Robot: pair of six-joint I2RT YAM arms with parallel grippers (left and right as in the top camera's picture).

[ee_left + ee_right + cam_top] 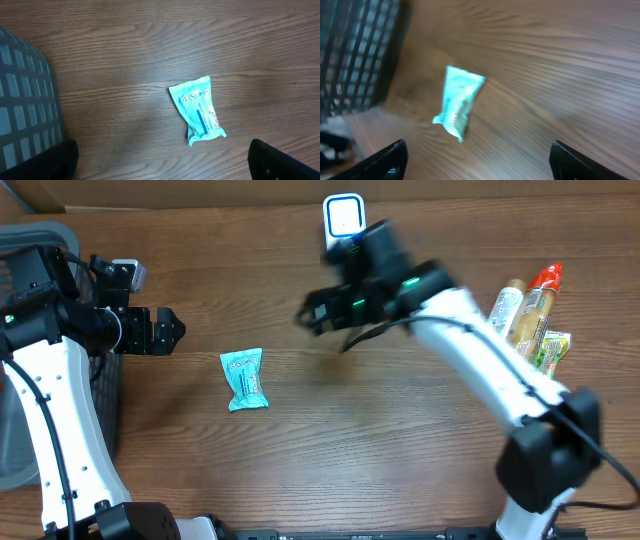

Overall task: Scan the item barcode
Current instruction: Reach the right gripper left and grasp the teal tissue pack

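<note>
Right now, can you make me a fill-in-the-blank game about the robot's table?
The teal packet lies flat on the wooden ____.
The left gripper has its jaws ____.
The right gripper is holding ____.
The basket sits on the robot's ____ side.
Missing words: table, open, nothing, left.

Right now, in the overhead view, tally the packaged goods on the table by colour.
Teal packet: 1
Green packet: 1
Red-topped pouch: 1
White tube: 1
Total: 4
</note>
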